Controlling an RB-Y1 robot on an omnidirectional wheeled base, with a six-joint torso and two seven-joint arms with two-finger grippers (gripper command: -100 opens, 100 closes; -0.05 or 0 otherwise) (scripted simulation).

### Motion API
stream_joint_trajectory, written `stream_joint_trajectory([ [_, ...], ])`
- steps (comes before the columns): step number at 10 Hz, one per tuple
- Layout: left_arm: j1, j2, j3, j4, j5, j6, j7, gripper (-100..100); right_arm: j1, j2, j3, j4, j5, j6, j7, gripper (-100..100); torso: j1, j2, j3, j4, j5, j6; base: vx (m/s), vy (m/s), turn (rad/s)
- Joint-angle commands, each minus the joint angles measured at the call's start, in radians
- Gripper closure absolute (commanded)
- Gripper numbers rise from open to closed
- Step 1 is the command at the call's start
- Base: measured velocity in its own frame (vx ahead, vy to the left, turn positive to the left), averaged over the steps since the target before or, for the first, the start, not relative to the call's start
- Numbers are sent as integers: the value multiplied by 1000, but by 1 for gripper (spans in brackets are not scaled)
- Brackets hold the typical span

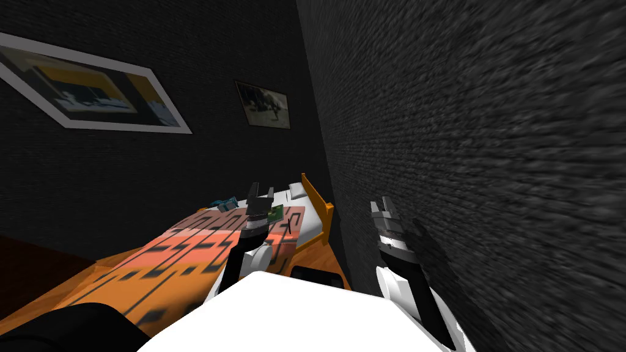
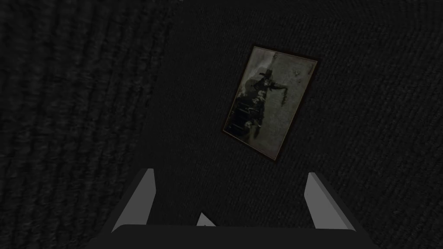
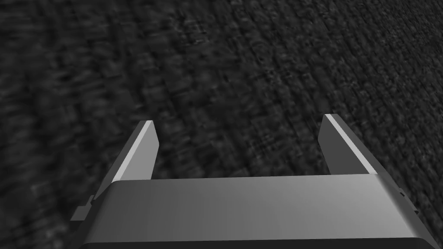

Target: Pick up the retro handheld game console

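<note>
On the far left, a big picture (image 1: 92, 91) in a white frame hangs on the dark wall. Under it you can see a bit of dark red floor (image 1: 24, 260).

Next comes the bed (image 1: 104, 278). It has an orange wood frame and a pink and orange blanket (image 1: 183, 244) with dark marks on it. The bed runs away from you to the corner of the room.

Two small things lie on the blanket near the far end. One is a little blue-green thing (image 1: 224, 203). The other is a flat green thing (image 1: 275, 212). One of them may be the game console, but you cannot tell which.

Your left gripper (image 1: 261, 189) is held up over the bed, and in the head view it sits between those two things. Its arm hides some of the blanket. Its fingers (image 2: 138, 203) are spread wide and hold nothing.

Past the green thing is a white pillow (image 1: 298, 190) against the orange headboard (image 1: 319, 205). A small dark picture (image 1: 263, 105) hangs high on the wall over that end.

Your right gripper (image 1: 380, 205) is off to the side of the bed, up close to the dark rough wall (image 1: 489, 153) on the right. Its fingers (image 3: 138, 151) are wide apart too, with nothing in them.
</note>
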Motion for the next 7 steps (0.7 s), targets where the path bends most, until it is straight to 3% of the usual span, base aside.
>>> stream_joint_trajectory([
  [1, -6, 47, 4, 29, 6, 16, -8, -100, 0, 0, 0, 0, 0, 0, 0, 0, 0, 0, 0, 0, 0, 0, 13, 22, -55],
  [5, -23, 126, 15, 120, 28, 74, -36, -100, 0, 0, 0, 0, 0, 0, 0, 0, 4, -2, -1, -1, 1, 0, 29, 55, -75],
  [7, -28, 142, 18, 159, 34, 94, -46, -100, 0, 0, 0, 0, 0, 0, 0, 0, 4, -2, -1, -1, 1, 0, 18, 52, -55],
])
